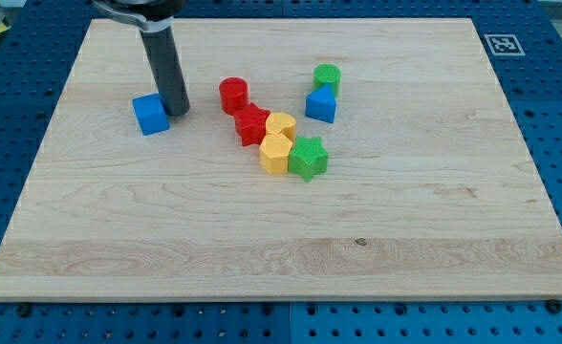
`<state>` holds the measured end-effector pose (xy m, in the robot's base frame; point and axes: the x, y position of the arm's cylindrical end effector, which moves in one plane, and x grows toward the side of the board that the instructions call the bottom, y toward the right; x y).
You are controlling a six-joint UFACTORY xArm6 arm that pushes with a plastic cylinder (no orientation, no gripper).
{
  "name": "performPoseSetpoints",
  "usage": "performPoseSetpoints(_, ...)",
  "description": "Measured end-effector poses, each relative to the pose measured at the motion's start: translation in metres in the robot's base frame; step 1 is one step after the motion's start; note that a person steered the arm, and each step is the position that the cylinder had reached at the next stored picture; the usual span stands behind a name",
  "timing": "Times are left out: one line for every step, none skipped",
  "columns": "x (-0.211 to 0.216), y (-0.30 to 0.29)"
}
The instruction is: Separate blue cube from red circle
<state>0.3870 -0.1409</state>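
blue cube sits upper left of the frame, well apart from red circle near upper centre. my tip rests just beside the cube's right side, between the 2. no pincer on this rod, so nothing is held. separation looks largely done; little left.

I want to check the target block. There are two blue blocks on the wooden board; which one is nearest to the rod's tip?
The blue cube at the view's left, right beside my tip. The other blue block lies just right of the middle, below the green cylinder.
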Motion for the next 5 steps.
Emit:
performPoseSetpoints(0.020,0.017)
performPoseSetpoints(0.038,0.020)
performPoseSetpoints(0.038,-0.010)
performPoseSetpoints(0.038,-0.044)
performPoseSetpoints(0.038,-0.067)
